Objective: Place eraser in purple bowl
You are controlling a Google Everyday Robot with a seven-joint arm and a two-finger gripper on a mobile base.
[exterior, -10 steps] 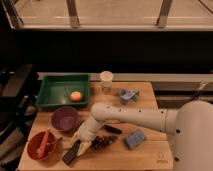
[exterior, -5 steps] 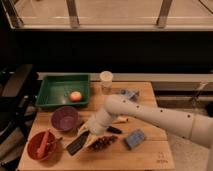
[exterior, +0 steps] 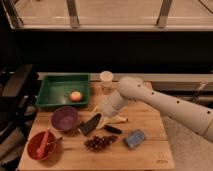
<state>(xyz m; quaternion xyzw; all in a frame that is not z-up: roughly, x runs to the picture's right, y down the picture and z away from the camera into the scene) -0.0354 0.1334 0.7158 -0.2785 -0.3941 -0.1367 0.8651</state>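
Observation:
The eraser (exterior: 88, 125), a flat black block, hangs tilted in my gripper (exterior: 97, 121), which is shut on its upper end and holds it well above the wooden table. The purple bowl (exterior: 64, 118) stands on the table just left of the eraser, a small gap away, and looks empty. My white arm (exterior: 150, 102) reaches in from the right.
A red-orange bowl (exterior: 43, 145) with utensils sits front left. A green tray (exterior: 55, 85) holds a round fruit (exterior: 75, 96). A pale cup (exterior: 106, 80) stands at the back. Grapes (exterior: 100, 142), a light-blue block (exterior: 135, 138), a black-handled knife (exterior: 112, 129) and a banana (exterior: 118, 119) lie nearby.
My gripper has lifted the eraser from the table's front and carried it up and to the right, so it hangs beside the purple bowl. The arm has swung back.

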